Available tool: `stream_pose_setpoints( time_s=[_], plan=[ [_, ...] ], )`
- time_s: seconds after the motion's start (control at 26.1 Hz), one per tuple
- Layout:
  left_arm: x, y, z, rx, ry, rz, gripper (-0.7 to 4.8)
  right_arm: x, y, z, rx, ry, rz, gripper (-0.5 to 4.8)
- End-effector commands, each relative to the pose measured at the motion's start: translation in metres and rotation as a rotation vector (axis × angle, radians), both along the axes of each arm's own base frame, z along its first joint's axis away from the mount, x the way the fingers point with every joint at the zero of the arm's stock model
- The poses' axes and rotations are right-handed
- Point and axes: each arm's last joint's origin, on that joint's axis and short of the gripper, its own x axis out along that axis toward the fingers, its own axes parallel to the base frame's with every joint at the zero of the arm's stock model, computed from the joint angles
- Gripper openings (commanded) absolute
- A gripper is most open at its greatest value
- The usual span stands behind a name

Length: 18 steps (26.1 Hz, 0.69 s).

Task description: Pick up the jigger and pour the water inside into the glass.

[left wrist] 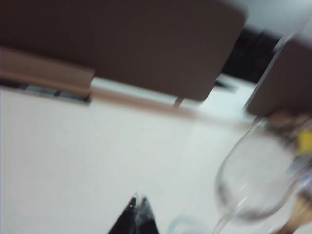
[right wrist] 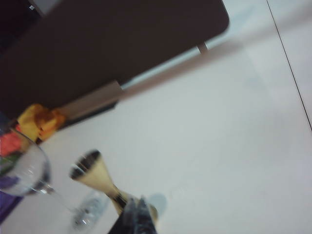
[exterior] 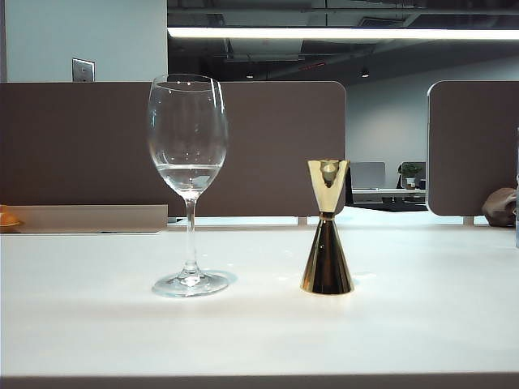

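The glass (exterior: 188, 130), a tall clear stemmed one, stands left of centre on the white table (exterior: 405, 324). A shallow pool of clear water (exterior: 188, 174) lies low in its bowl. The gold jigger (exterior: 327, 235) stands upright to its right, apart from it; its inside is hidden. Neither arm appears in the exterior view. In the left wrist view my left gripper (left wrist: 138, 204) is shut and empty, over bare table beside the blurred glass (left wrist: 258, 180). My right gripper (right wrist: 139, 207) is shut and empty, its tips overlapping the foot of the jigger (right wrist: 95, 173) in the picture; the glass (right wrist: 24, 170) stands to the jigger's left.
Brown partition panels (exterior: 268, 146) close off the table's far edge, with a gap at the right. An orange object (right wrist: 39, 122) lies by the far left edge, near a low grey ledge (exterior: 89, 217).
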Motion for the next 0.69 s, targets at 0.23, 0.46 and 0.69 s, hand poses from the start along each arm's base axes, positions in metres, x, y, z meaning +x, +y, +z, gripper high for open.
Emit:
stream_pose_setpoints(
  time_s=[0.23, 0.46, 0.69],
  plan=[
    [-0.029, 0.001, 0.071, -0.060, -0.231, -0.027, -0.06, -0.032, -0.003, 0.066, -0.137, -0.057, 0.028, -0.02],
    [-0.051, 0.001, 0.089, 0.170, -0.059, -0.071, -0.06, -0.036, -0.001, 0.097, -0.326, 0.042, 0.138, -0.02],
    [-0.040, 0.001, 0.091, 0.263, 0.138, -0.067, -0.06, -0.008, 0.004, 0.107, -0.457, 0.147, 0.251, -0.01]
  ],
)
